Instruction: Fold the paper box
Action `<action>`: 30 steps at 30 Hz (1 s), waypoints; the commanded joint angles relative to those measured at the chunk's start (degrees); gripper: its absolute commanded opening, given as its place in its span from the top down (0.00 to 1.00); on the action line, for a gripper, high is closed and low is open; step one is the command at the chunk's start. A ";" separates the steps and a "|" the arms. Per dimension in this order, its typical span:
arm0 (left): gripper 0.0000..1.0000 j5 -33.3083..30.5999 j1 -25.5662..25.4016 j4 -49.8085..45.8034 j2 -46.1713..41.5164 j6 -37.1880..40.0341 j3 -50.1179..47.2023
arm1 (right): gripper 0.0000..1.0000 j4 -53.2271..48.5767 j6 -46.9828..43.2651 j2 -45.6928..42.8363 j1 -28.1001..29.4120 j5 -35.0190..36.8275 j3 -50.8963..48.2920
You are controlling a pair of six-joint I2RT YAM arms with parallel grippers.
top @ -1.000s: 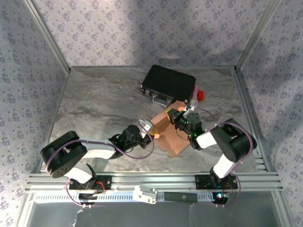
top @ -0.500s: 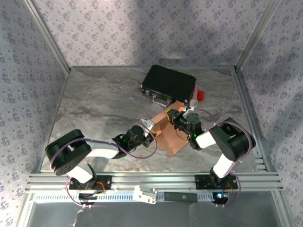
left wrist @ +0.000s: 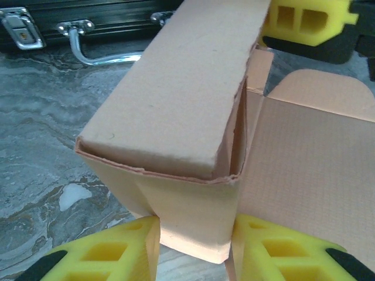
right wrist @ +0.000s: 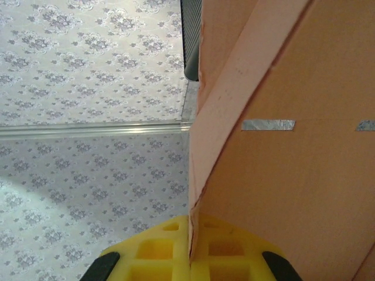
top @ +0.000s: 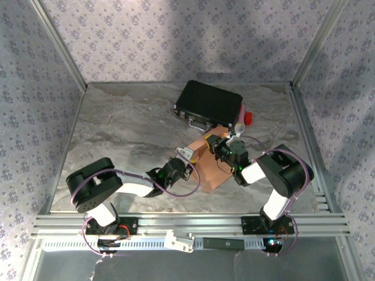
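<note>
On your left, the grey marble table (top: pixel 117 129) lies bare from the papered side wall (top: pixel 35 117) to the middle, the widest free ground for moving; the near rail (top: pixel 187 221) bounds it in front. Just right of centre sits the paper box (top: pixel 208 175), salmon-pink and half-formed. In the left wrist view the box (left wrist: pixel 176 99) shows one long wall folded up and over into a hollow ridge with slightly ragged edges; a flat panel with a rounded flap lies open to its right; a short end tab hangs toward the camera. Your left gripper (top: pixel 188 158) meets the box's near-left end; its yellow fingers (left wrist: pixel 143 231) stand partly apart with that tab between them, one at each tab edge; you cannot tell whether they pinch it. Your right gripper (top: pixel 212 142) is clenched on the box's far end; its yellow pads (right wrist: pixel 170 229) nip the box (right wrist: pixel 281 164) edge-on. Behind, the black case (top: pixel 210 104) lies just beside the box, leaving little room there; a red object (top: pixel 249 118) sits at the case's right end, near the right frame rail (top: pixel 306 140).
</note>
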 commanded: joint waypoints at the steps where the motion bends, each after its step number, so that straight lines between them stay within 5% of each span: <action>1: 0.64 -6.53 -0.43 3.62 1.77 -1.99 2.34 | 1.00 -0.96 0.60 0.86 1.12 -0.36 0.29; 10: 0.68 -11.67 -1.49 3.88 5.81 -3.79 5.40 | 1.00 -1.58 1.67 0.86 1.28 -0.16 0.60; 18: 0.87 -13.01 -1.78 3.77 7.54 -4.80 6.79 | 1.00 -2.53 2.46 0.74 2.03 0.35 0.62; 25: 1.00 -17.49 -2.21 -0.50 7.56 -7.23 9.00 | 1.00 -3.87 3.06 -0.04 3.45 1.78 0.76; 30: 1.00 -21.76 -2.44 -8.27 7.62 -11.99 12.55 | 1.00 -6.24 3.24 -1.60 5.61 4.97 0.35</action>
